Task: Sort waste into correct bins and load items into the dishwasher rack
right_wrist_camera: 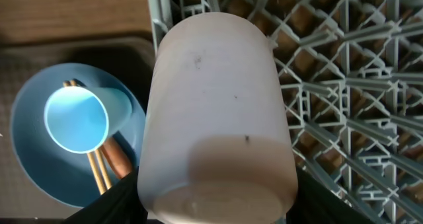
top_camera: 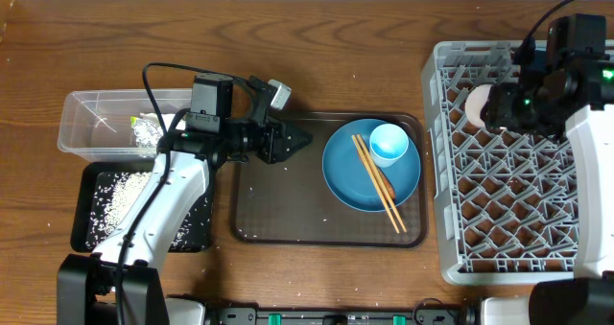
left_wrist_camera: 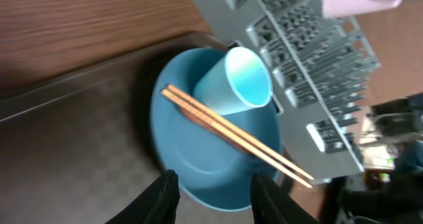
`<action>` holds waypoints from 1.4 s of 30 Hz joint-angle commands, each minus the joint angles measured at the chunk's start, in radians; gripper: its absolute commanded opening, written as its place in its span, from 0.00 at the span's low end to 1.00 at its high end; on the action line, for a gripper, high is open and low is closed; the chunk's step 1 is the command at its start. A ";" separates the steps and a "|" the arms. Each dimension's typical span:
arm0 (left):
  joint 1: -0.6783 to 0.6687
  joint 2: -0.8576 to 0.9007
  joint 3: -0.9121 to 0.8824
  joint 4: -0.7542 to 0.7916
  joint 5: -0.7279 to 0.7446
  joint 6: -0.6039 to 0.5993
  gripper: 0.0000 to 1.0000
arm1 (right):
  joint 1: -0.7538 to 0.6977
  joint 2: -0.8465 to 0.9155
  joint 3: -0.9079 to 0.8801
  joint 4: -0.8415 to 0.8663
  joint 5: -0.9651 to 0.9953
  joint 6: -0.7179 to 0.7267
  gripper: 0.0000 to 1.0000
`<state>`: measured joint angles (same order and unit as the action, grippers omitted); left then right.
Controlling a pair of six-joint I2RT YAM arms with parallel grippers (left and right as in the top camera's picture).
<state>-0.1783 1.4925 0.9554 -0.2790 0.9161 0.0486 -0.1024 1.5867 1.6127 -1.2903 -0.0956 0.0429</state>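
Chopsticks lie slantwise across the plate, one end up beside the blue cup, the other poking past the plate's near rim. Plate, cup and sticks all sit on the brown tray, with the rack off to the right. Left claw hovers over the tray just left of the plate, nose pointed straight at it, fingers parted and nothing between them. So the sticks are to its right, their long axis angled across its line of approach. My call is that it needs a wrist turn to close across them rather than along them. Right claw is busy, clamped around the white cup above the rack's left side. Left arm is plainly nearer the plate.
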 commanded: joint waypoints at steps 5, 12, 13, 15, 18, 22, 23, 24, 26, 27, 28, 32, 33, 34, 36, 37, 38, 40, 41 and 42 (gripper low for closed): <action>0.003 0.004 -0.009 -0.001 -0.058 -0.008 0.38 | -0.002 0.033 -0.061 0.020 0.020 0.016 0.15; 0.003 0.004 -0.009 -0.001 -0.058 -0.008 0.39 | -0.001 0.033 -0.138 0.059 0.020 0.011 0.15; 0.003 0.004 -0.009 -0.001 -0.058 -0.008 0.39 | -0.001 0.033 -0.151 0.065 0.021 0.009 0.15; 0.003 0.004 -0.009 -0.001 -0.058 -0.008 0.39 | -0.001 0.033 -0.175 0.087 0.021 0.008 0.15; 0.003 0.004 -0.009 -0.001 -0.058 -0.008 0.39 | -0.001 0.033 -0.214 0.125 0.021 0.008 0.15; 0.003 0.004 -0.009 -0.003 -0.058 -0.008 0.39 | -0.001 0.033 -0.252 0.160 0.021 0.008 0.16; 0.003 0.004 -0.009 -0.003 -0.058 -0.008 0.39 | -0.001 0.033 -0.257 0.165 0.020 0.008 0.19; 0.003 0.004 -0.009 -0.003 -0.058 -0.008 0.39 | -0.001 0.033 -0.259 0.169 0.020 0.008 0.24; 0.003 0.004 -0.009 -0.003 -0.058 -0.008 0.39 | -0.001 0.033 -0.259 0.172 0.020 0.008 0.41; 0.003 0.004 -0.009 -0.003 -0.058 -0.008 0.39 | -0.001 0.033 -0.259 0.172 0.020 0.008 0.49; 0.003 0.004 -0.009 -0.003 -0.058 -0.008 0.39 | -0.001 0.033 -0.259 0.172 0.020 0.008 0.61; 0.003 0.004 -0.009 -0.003 -0.058 -0.008 0.40 | -0.002 0.033 -0.258 0.171 0.020 0.007 0.99; 0.003 0.004 -0.009 -0.003 -0.057 -0.008 0.39 | -0.002 0.033 -0.256 0.168 0.020 0.004 0.99; 0.003 0.004 -0.009 -0.003 -0.057 -0.008 0.40 | -0.002 0.033 -0.253 0.164 0.020 0.004 0.99; 0.003 0.004 -0.009 -0.004 -0.057 -0.008 0.40 | -0.002 0.033 -0.243 0.154 0.020 0.004 0.99; 0.002 0.004 -0.009 -0.004 -0.057 -0.012 0.40 | -0.002 0.033 -0.235 0.146 0.021 0.004 0.99; 0.002 0.004 -0.009 -0.003 -0.057 -0.027 0.40 | -0.002 0.033 -0.228 0.140 0.020 0.004 0.99; -0.005 0.004 -0.009 0.001 -0.057 -0.061 0.40 | -0.002 0.033 -0.206 0.119 0.021 0.004 0.99; -0.012 0.004 -0.009 0.006 -0.057 -0.077 0.40 | -0.002 0.033 -0.198 0.112 0.021 0.004 0.99; -0.021 0.004 -0.009 0.013 -0.057 -0.088 0.40 | -0.002 0.033 -0.191 0.108 0.021 0.004 0.99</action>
<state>-0.1833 1.4925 0.9554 -0.2768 0.8604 0.0101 -0.1024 1.6150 1.3769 -1.1763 -0.0780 0.0456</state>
